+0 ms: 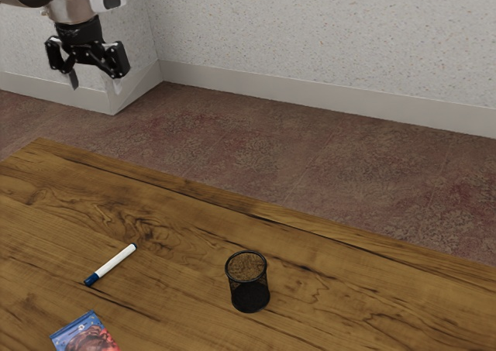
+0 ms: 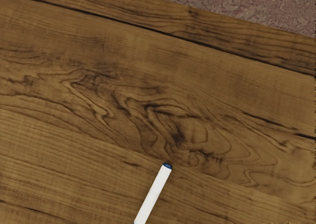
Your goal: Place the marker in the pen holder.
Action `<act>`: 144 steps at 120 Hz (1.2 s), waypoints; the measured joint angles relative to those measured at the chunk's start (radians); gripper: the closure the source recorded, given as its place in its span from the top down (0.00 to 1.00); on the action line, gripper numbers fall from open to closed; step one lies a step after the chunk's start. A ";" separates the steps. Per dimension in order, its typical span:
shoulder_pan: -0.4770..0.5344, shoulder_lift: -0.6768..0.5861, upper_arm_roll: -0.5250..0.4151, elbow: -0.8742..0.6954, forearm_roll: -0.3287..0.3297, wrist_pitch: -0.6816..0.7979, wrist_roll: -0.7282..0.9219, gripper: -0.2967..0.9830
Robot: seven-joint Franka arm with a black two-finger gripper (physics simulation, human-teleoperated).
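My hand: my hand (image 1: 94, 83) is wide open, at the exterior view's upper left, above the level of the tabletop (image 1: 349, 289). It has hold of nothing.
My two fingers: the finger (image 1: 74, 80) at the exterior view's left and the finger (image 1: 117, 86) at its right stand well apart, and both touch nothing.
Exterior view, from left to right: there is a flat printed item (image 1: 84, 335), blue with a reddish picture, cut by the lower edge; then the whole marker (image 1: 113, 263), white with a blue cap; then the black mesh pen holder (image 1: 248, 295), which stands upright.
Wrist view: here I see the marker's white body from nearer, with the small blue end which is opposite to the cap. The rest goes out past the picture's edge. Around this end is a dark, curly wood grain (image 2: 177, 135).
Marker and my hand: the marker lies on its side on the tabletop, below my hand and well apart from it.
Marker and its neighbours: it lies near the printed item, with the cap towards it, and outside the pen holder, apart from it.
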 joint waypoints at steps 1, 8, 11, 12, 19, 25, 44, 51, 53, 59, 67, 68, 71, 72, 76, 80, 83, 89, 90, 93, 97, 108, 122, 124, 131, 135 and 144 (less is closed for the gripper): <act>-0.003 0.000 0.000 0.000 0.000 0.000 0.000 0.77; -0.027 0.000 0.000 -0.001 0.000 0.000 -0.001 0.77; -0.038 0.000 0.000 -0.001 0.000 0.000 -0.001 0.77; -0.042 0.000 0.000 -0.002 0.000 0.001 -0.001 0.77; -0.064 -0.005 0.001 -0.010 0.000 0.002 -0.002 0.77; -0.068 -0.018 0.003 -0.044 0.000 0.004 -0.002 0.77; 0.047 -0.029 0.000 -0.285 -0.021 0.024 -0.001 0.77; 0.055 -0.008 0.000 -0.375 -0.039 0.066 0.003 0.77; 0.055 -0.002 0.000 -0.398 -0.042 0.081 0.004 0.77; 0.052 0.026 0.000 -0.454 -0.051 0.133 0.011 0.77; 0.048 0.072 0.000 -0.493 -0.058 0.200 0.022 0.77; 0.047 0.078 0.000 -0.496 -0.059 0.209 0.024 0.77; 0.045 0.098 0.000 -0.504 -0.062 0.232 0.028 0.77; 0.044 0.104 0.000 -0.506 -0.063 0.239 0.030 0.77; 0.042 0.124 0.000 -0.515 -0.066 0.266 0.037 0.77; 0.040 0.143 0.000 -0.522 -0.068 0.288 0.044 0.77; 0.040 0.155 0.000 -0.526 -0.069 0.303 0.051 0.77; 0.043 0.170 0.000 -0.547 -0.071 0.325 0.065 0.77; 0.044 0.170 0.000 -0.553 -0.072 0.328 0.067 0.77; 0.046 0.172 0.000 -0.566 -0.072 0.336 0.074 0.77; 0.047 0.173 0.000 -0.582 -0.073 0.346 0.083 0.77; 0.048 0.178 0.000 -0.607 -0.071 0.365 0.109 0.77; 0.057 0.201 0.000 -0.613 -0.065 0.379 0.147 0.77; 0.058 0.205 0.001 -0.613 -0.065 0.380 0.152 0.77; 0.063 0.224 0.001 -0.613 -0.064 0.384 0.172 0.77; 0.065 0.235 0.001 -0.611 -0.063 0.386 0.182 0.77; 0.076 0.259 0.001 -0.603 -0.062 0.391 0.205 0.77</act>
